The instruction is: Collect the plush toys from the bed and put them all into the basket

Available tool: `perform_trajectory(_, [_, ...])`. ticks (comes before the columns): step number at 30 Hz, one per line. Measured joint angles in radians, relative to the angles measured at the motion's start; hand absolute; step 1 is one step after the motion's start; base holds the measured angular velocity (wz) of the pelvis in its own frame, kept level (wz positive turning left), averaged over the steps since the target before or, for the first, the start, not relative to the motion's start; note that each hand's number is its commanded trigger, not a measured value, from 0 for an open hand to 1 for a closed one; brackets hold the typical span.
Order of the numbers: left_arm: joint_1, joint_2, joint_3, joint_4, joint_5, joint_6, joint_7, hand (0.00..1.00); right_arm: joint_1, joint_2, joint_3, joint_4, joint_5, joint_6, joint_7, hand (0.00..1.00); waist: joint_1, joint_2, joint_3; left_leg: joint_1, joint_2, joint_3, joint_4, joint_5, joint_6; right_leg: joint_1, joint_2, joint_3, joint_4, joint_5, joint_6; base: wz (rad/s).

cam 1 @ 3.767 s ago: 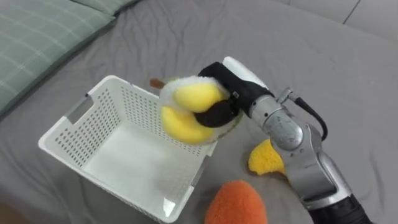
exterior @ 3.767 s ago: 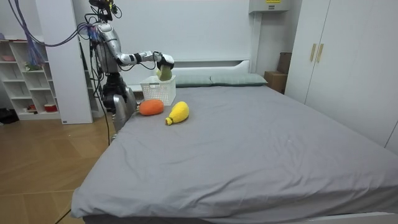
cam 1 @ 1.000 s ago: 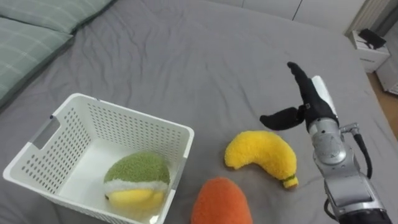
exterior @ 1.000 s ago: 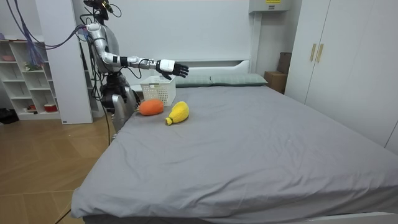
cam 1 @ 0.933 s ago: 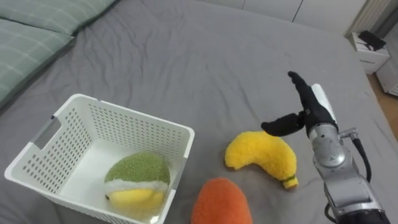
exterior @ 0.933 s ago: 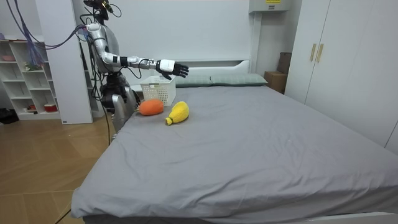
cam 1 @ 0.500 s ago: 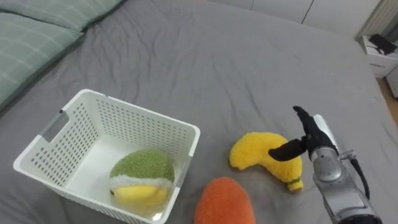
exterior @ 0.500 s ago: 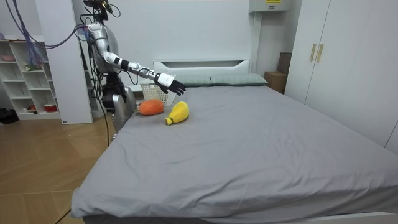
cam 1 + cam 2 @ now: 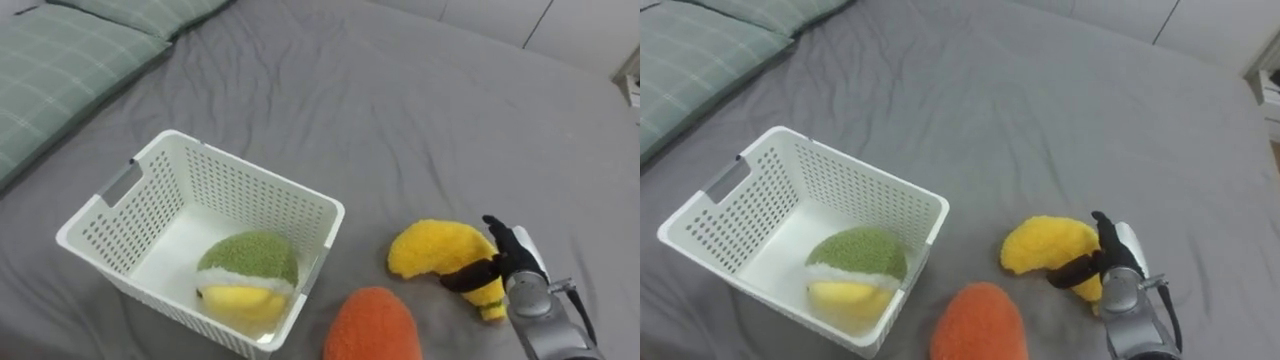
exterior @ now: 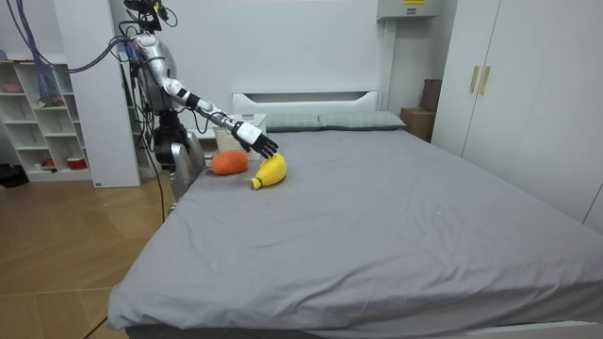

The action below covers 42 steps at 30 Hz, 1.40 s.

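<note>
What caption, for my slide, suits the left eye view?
Open right hand at the banana; green toy in basket, orange toy beside.

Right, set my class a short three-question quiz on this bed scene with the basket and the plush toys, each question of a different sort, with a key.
1. True or false: the white basket is empty.
2. How many plush toys lie on the grey bed outside the basket? A one, B two, C three.
3. Which toy is the right hand at, and are its fingers straight or curled?

Key
1. False: a green-and-yellow plush toy lies in it.
2. B: the yellow banana plush and the orange plush.
3. The yellow banana plush; the fingers are straight, with the thumb across the toy, not closed round it.
</note>
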Motion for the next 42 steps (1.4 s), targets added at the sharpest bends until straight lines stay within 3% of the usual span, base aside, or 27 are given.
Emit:
perform_trajectory(4, [0.0,0.013,-0.001,-0.001,0.001,0.0,0.001,0.0,-0.006,0.0,0.022,0.041,0.0,-0.003,-0.037,0.0,0.015,-0.002,-0.0009,-0.041,-0.006,-0.029,0.016,0.002,-0.002,-0.017,0.001,-0.027,-0.012,-0.001,0.0,0.25])
perform_trajectory(9, [-0.002,0.018,-0.002,-0.02,0.013,-0.005,0.001,0.0,-0.094,-0.01,0.017,0.137,-0.005,-0.018,-0.102,0.0,0.026,-0.001,-0.002,-0.11,-0.006,-0.04,0.024,0.015,-0.004,-0.082,0.001,-0.042,-0.008,0.002,-0.004,0.09])
perform_trajectory(14, [-0.067,0.041,-0.014,-0.021,0.015,-0.023,0.01,0.0,-0.201,-0.031,0.019,0.247,0.022,-0.056,-0.17,0.0,0.04,-0.001,0.0001,-0.195,-0.004,-0.06,0.031,0.025,-0.012,-0.157,0.006,-0.068,-0.007,0.009,-0.012,0.13])
perform_trajectory(15, [-0.078,0.041,-0.019,-0.019,0.015,-0.026,0.01,0.0,-0.218,-0.037,0.018,0.263,0.025,-0.056,-0.175,0.0,0.04,0.0,0.0013,-0.206,-0.003,-0.063,0.032,0.028,-0.013,-0.165,0.006,-0.072,-0.008,0.01,-0.014,0.12])
perform_trajectory(16, [-0.102,0.041,-0.025,-0.008,0.015,-0.034,0.01,0.0,-0.25,-0.049,0.018,0.289,0.026,-0.058,-0.185,0.0,0.041,0.0,0.0076,-0.219,-0.003,-0.065,0.031,0.031,-0.015,-0.178,0.007,-0.077,-0.008,0.011,-0.016,0.07])
perform_trajectory(18, [-0.13,0.041,-0.031,0.018,0.015,-0.044,0.01,0.0,-0.268,-0.065,0.018,0.296,0.027,-0.062,-0.2,0.0,0.047,0.001,0.0102,-0.23,-0.001,-0.065,0.03,0.031,-0.016,-0.19,0.008,-0.078,-0.008,0.011,-0.016,0.02])
perform_trajectory(22, [-0.151,0.041,-0.06,0.028,0.014,-0.049,0.006,0.0,-0.276,-0.083,0.018,0.307,0.026,-0.081,-0.239,0.0,0.054,0.001,0.022,-0.25,-0.002,-0.067,0.029,0.031,-0.015,-0.209,0.008,-0.08,-0.011,0.011,-0.016,0.0])
perform_trajectory(27, [-0.171,0.045,-0.111,0.049,0.012,-0.05,-0.004,0.0,-0.277,-0.084,0.019,0.329,0.028,-0.083,-0.241,0.0,0.06,-0.003,0.0243,-0.292,-0.002,-0.067,0.03,0.034,-0.017,-0.252,0.008,-0.076,-0.008,0.012,-0.017,0.0])
perform_trajectory(28, [-0.177,0.045,-0.121,0.059,0.012,-0.051,-0.007,0.0,-0.28,-0.084,0.021,0.341,0.03,-0.087,-0.241,0.03,0.06,-0.003,0.0245,-0.301,-0.001,-0.067,0.03,0.034,-0.017,-0.262,0.008,-0.074,-0.007,0.012,-0.017,0.0])
perform_trajectory(29, [-0.178,0.046,-0.125,0.063,0.012,-0.051,-0.01,0.0,-0.283,-0.085,0.024,0.349,0.029,-0.088,-0.241,0.26,0.059,-0.003,0.0245,-0.305,-0.001,-0.066,0.03,0.034,-0.017,-0.266,0.008,-0.075,-0.007,0.012,-0.017,0.0])
perform_trajectory(30, [-0.179,0.047,-0.13,0.065,0.01,-0.051,-0.018,0.0,-0.29,-0.088,0.03,0.364,0.029,-0.09,-0.242,0.78,0.058,-0.003,0.0248,-0.313,-0.002,-0.066,0.031,0.034,-0.017,-0.273,0.008,-0.077,-0.007,0.012,-0.017,0.0])
perform_trajectory(31, [-0.18,0.047,-0.135,0.065,0.007,-0.052,-0.02,0.0,-0.291,-0.098,0.035,0.365,0.03,-0.09,-0.241,1.0,0.058,-0.005,0.0255,-0.322,-0.002,-0.066,0.032,0.034,-0.017,-0.281,0.008,-0.078,-0.007,0.012,-0.017,0.0])
perform_trajectory(36, [-0.187,0.049,-0.147,0.065,0.004,-0.056,-0.021,0.0,-0.326,-0.146,0.107,0.416,0.03,-0.089,-0.238,1.0,0.06,-0.016,0.0321,-0.341,-0.001,-0.068,0.033,0.035,-0.017,-0.3,0.008,-0.077,-0.008,0.012,-0.017,0.0])
perform_trajectory(42, [-0.212,0.051,-0.164,0.073,-0.014,-0.061,-0.019,0.0,-0.327,-0.16,0.177,0.436,-0.003,-0.087,-0.223,1.0,0.063,-0.022,0.0352,-0.348,-0.001,-0.068,0.032,0.035,-0.017,-0.307,0.009,-0.074,-0.008,0.012,-0.017,0.0])
